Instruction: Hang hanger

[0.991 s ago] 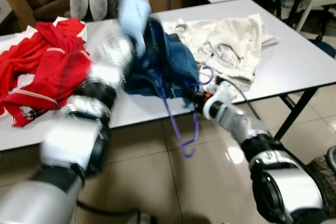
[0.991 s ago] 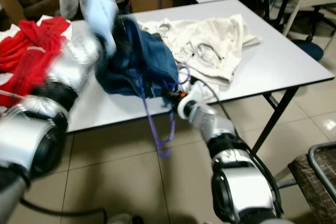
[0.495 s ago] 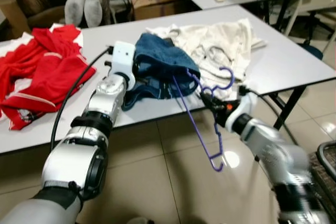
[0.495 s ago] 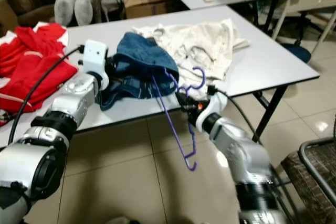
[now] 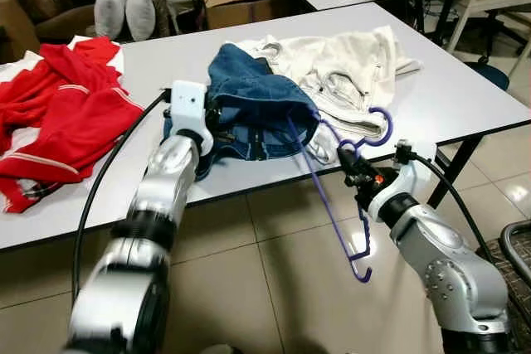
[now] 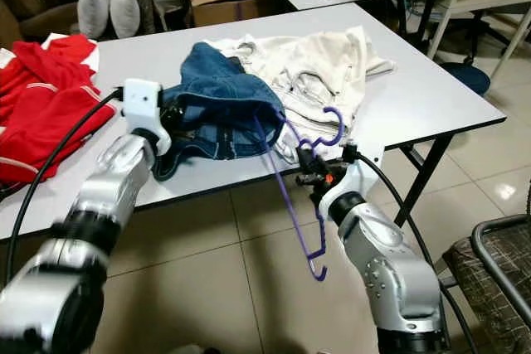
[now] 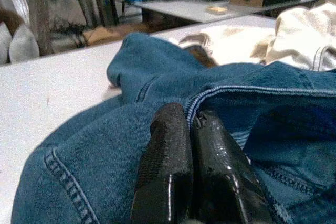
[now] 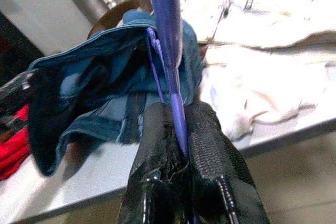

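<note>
at the far left of the white table [image 5: 465,89] we see a heap of red clothes [image 5: 58,113], with two grey cushions [image 5: 124,7] on a brown chair behind it. next, our left gripper [image 7: 190,145] reaches over the table's near edge to the blue denim garment [image 5: 257,105]; its two black fingers are pressed together on the stitched waistband edge, pinching the cloth, and the band stands lifted and open like a mouth. to the right of the denim lies a cream garment [image 5: 348,64], crumpled, its near edge touching the denim. further right and off the table's front edge, our right gripper [image 8: 181,145] has its fingers closed tight on the purple wire hanger [image 5: 336,205], gripping the wire just below the hook. the hook curls up beside the cream garment's near edge, one arm of the hanger runs up into the open denim waistband, and the other end hangs down over the tiled floor [image 5: 249,288]. at the far right a dark chair [image 6: 498,263] stands on the floor.
</note>
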Controlling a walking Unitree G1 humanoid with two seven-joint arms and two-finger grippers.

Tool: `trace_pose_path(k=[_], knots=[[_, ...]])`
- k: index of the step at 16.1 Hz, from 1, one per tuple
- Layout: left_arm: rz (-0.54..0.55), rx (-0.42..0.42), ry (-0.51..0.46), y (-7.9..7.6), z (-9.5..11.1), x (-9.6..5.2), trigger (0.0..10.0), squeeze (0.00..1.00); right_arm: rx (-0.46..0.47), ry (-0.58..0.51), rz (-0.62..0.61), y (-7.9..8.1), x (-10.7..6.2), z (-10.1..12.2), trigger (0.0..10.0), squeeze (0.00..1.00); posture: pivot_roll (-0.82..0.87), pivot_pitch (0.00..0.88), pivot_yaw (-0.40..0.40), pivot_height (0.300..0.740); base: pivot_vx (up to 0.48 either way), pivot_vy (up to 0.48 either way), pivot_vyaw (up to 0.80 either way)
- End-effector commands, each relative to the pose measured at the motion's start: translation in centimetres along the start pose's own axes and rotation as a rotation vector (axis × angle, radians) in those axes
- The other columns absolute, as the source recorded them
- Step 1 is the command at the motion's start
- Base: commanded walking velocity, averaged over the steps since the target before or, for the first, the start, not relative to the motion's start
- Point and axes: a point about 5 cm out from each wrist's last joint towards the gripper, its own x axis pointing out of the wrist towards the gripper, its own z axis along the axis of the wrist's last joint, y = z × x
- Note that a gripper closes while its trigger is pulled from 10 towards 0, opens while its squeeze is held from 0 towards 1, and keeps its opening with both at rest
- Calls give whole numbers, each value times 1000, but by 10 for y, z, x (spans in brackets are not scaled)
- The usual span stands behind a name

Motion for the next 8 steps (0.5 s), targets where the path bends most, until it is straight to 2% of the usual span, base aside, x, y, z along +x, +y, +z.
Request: trace_pose_path(k=[1, 2, 3, 5, 8], knots=[[12, 17, -44, 2, 7, -2, 10000, 0, -14, -20, -28, -1, -1, 0, 10000, 0, -166, 0, 91, 740, 0, 0, 0], [12, 12, -47, 0, 4, -7, 10000, 0, 13, -42, -74, -2, -2, -2, 10000, 0, -166, 0, 91, 740, 300, 0, 0], [13, 11, -47, -1, 3, -9, 10000, 0, 17, -46, -80, -2, -2, -2, 10000, 0, -166, 0, 91, 740, 349, 0, 788], [0, 9, -26, -6, 0, -14, 10000, 0, -37, -59, -56, 0, -1, 1, 10000, 0, -165, 0, 89, 740, 366, 0, 794], [20, -7, -15, -2, -1, -17, 10000, 0, -63, -40, -39, 1, -1, -2, 10000, 0, -164, 0, 81, 740, 370, 0, 792]])
